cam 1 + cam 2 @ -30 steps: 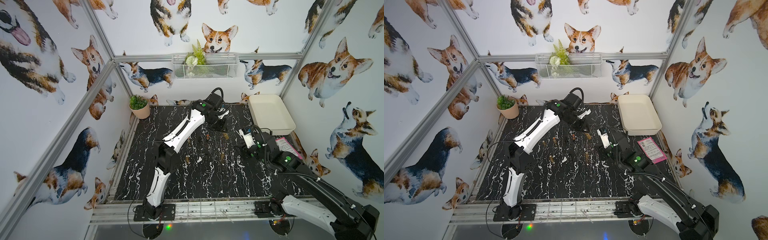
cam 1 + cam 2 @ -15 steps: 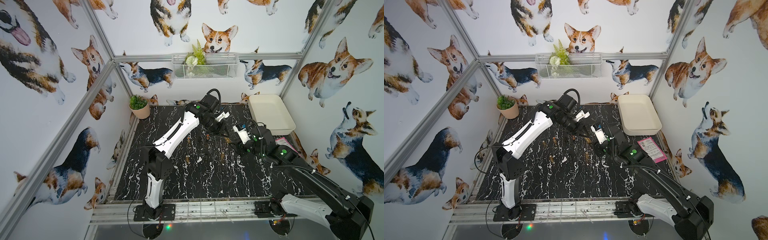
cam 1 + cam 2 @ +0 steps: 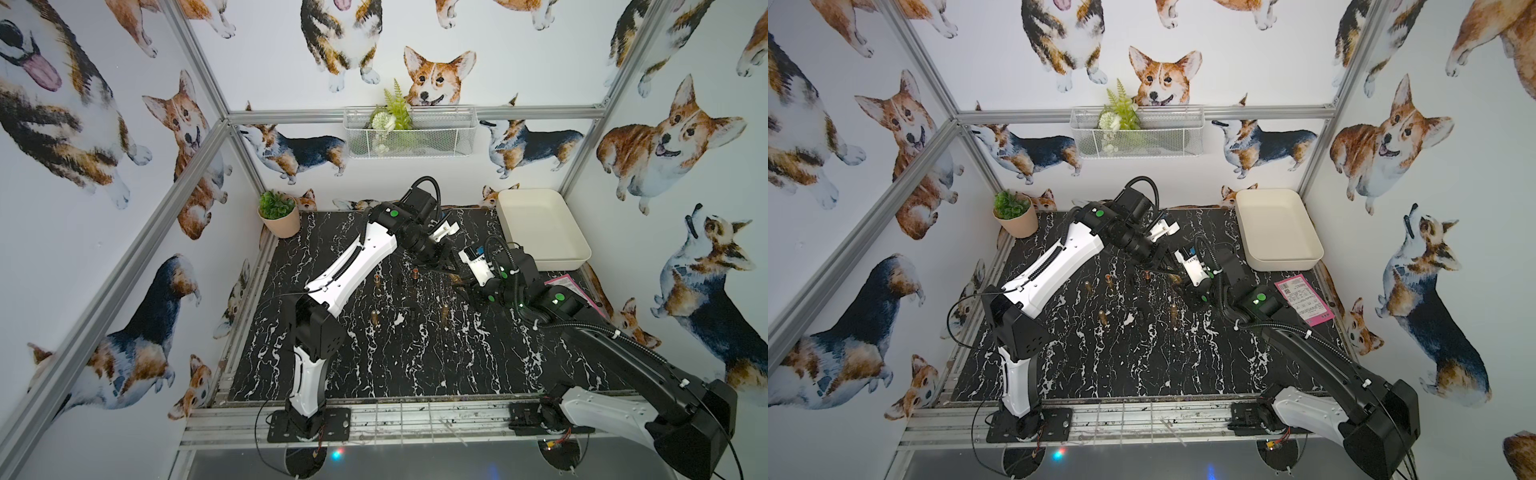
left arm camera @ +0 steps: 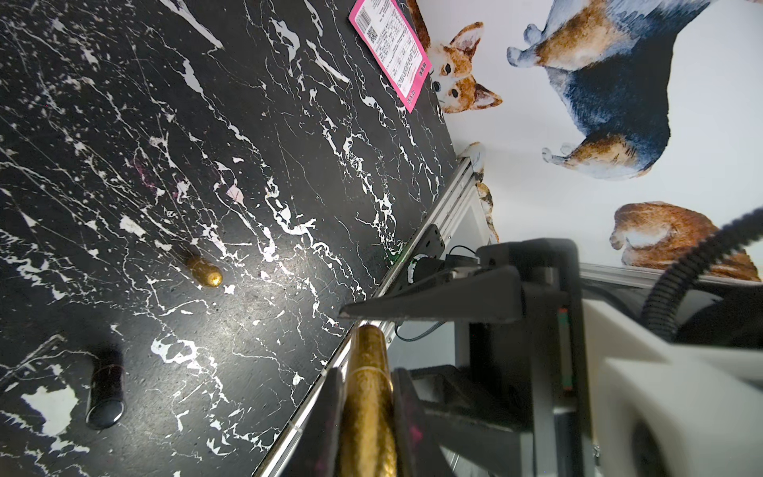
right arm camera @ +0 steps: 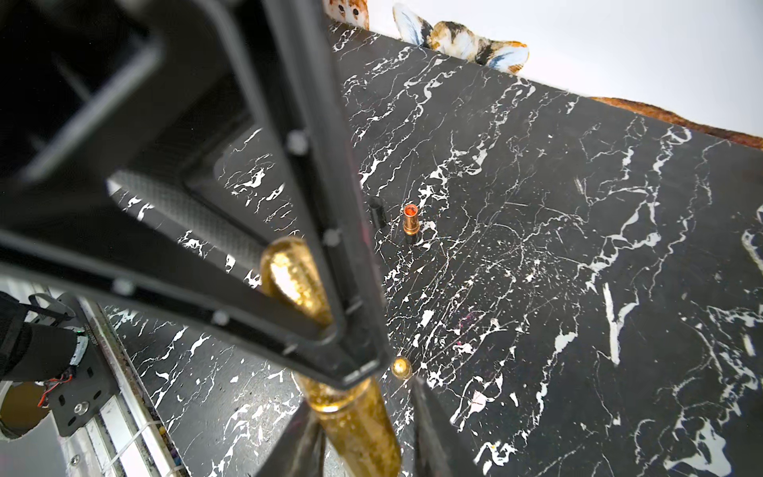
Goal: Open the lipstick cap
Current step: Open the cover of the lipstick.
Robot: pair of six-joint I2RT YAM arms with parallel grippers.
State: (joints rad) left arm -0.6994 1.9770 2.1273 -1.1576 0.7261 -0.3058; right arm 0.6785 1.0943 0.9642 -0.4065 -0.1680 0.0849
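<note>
While the left gripper (image 4: 366, 376) clamped the gold glitter lipstick tube (image 4: 367, 417) above the black marble-pattern table (image 4: 206, 165), the right gripper (image 5: 363, 404) had its 2 jaws around the other end; couldn't tell if they gripped.

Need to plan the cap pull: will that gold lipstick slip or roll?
Probably slippery: the gold lipstick looks glossy where the left claw pinches it. Likely rigid, a hard tube. Laid down, its round body would probably roll on the flat table.
</note>
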